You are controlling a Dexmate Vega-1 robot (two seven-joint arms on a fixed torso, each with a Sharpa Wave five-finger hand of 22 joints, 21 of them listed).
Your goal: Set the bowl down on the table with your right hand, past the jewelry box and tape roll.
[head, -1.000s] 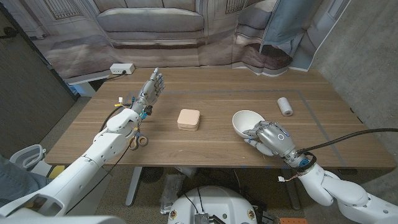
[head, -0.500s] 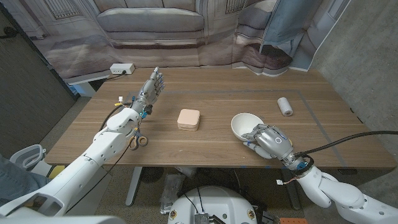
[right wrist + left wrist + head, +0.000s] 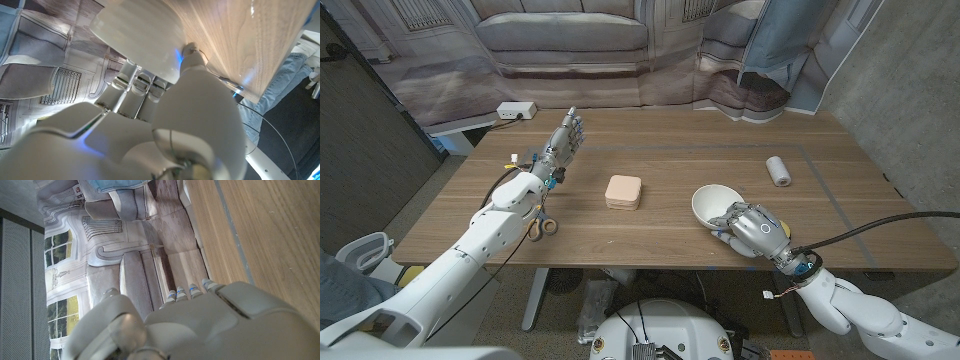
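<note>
**— So where have you got the bowl?**

— Low in the head view, right of centre. My right hand (image 3: 752, 228) grips the white bowl (image 3: 716, 204) by its near rim, fingers curled over the edge, so I can carry it without tipping. From my right wrist I see its pale underside (image 3: 142, 35) above the wood grain. Whether it touches the table (image 3: 700, 150) I cannot tell.

**— And compared with a second ago?**

— My right hand and the bowl have slid slightly toward the bottom edge of the frame; everything else sits where it was.

**— What lies beyond it?**

— Mid-frame, left of the bowl, the jewelry box (image 3: 623, 191) lies flat. Further up and to the right is the tape roll (image 3: 778, 170), on its side. I judge the bowl can be set down about where it is, so I let go of it soon.

**— Your other hand?**

— My left hand (image 3: 565, 140) waits in the upper left, fingers straight and together, holding nothing. Scissors (image 3: 542, 222) lie beside that forearm.
</note>
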